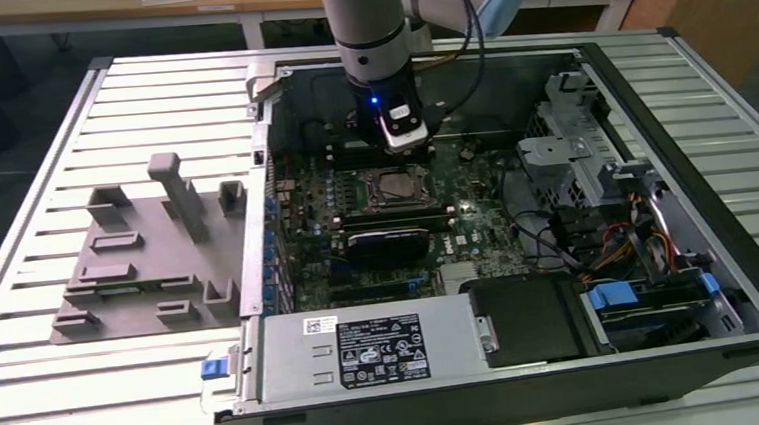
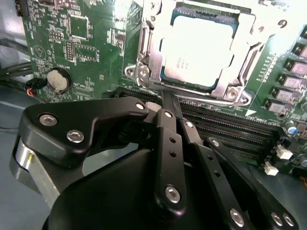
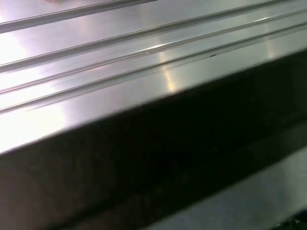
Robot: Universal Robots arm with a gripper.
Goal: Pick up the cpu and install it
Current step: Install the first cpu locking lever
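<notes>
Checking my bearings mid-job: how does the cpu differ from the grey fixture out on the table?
The cpu is small, flat and pale silver; the grey fixture is far larger, with upright blocks. The cpu lies in the motherboard socket inside the computer case; the fixture sits outside it on the slatted table. The gripper hangs near the cpu.

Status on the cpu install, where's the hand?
Hand shut, empty, just off the socket edge. Cpu seated in socket on the motherboard. Nothing in the way.
</notes>
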